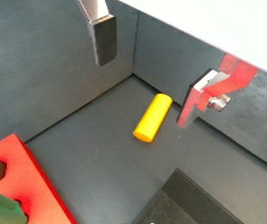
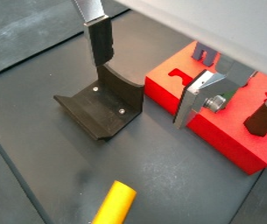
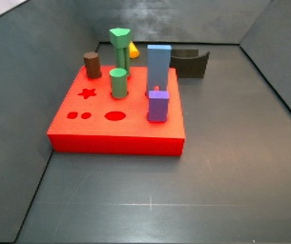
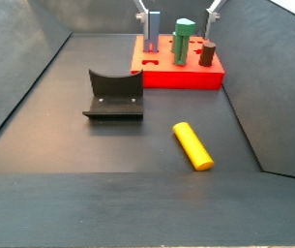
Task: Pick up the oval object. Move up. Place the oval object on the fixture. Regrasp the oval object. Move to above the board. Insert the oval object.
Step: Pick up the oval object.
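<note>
Oval object [image 4: 192, 145] lying free, floor | claw [image 4: 180, 12] cropped, released, above floor beside board [image 4: 176, 76]

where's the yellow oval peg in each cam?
Wrist view: oval object mid-frame, lying flat on the floor.
Wrist view: only its end, at the frame edge.
Side view: partly hidden behind the board.
Side view: lower right.
Shared landmark: fixture.
Claw above the floor beside the board, holding nothing.
</note>
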{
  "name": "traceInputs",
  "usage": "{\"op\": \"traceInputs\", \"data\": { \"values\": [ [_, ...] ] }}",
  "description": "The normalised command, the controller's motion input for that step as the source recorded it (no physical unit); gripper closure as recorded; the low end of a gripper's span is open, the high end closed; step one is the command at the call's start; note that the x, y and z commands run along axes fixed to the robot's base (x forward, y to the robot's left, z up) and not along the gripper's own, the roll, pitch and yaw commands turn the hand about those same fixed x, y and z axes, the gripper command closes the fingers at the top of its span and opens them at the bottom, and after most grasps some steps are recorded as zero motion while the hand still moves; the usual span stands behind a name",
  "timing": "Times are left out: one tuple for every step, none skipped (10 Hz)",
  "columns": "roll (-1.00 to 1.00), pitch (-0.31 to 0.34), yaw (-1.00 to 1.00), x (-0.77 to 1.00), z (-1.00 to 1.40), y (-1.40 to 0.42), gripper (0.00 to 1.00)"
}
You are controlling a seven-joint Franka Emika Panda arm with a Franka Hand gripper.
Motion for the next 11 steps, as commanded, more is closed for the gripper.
{"op": "traceInputs", "data": {
  "values": [
    [-0.01, -0.107, 0.36, 0.04, -0.23, 0.26, 0.0],
    [-0.15, -0.17, 0.62, 0.24, -0.48, 0.3, 0.0],
    [-0.14, -0.144, 0.7, 0.13, -0.65, 0.18, 0.0],
    [-0.33, -0.1, 0.26, -0.1, -0.41, 0.02, 0.0],
    [-0.34, -0.067, 0.27, -0.06, -0.41, 0.03, 0.0],
    [-0.22, -0.066, 0.27, -0.12, -0.69, 0.23, 0.0],
    [-0.17, -0.073, 0.29, -0.13, -0.78, 0.3, 0.0],
    [-0.21, -0.064, 0.29, -0.04, -0.71, 0.27, 0.0],
    [-0.23, -0.021, 0.28, 0.0, -0.69, 0.32, 0.0],
    [-0.2, 0.0, 0.25, 0.0, -0.75, 0.33, 0.0],
    [-0.19, 0.0, 0.22, 0.0, -0.78, 0.33, 0.0]
  ]
}}
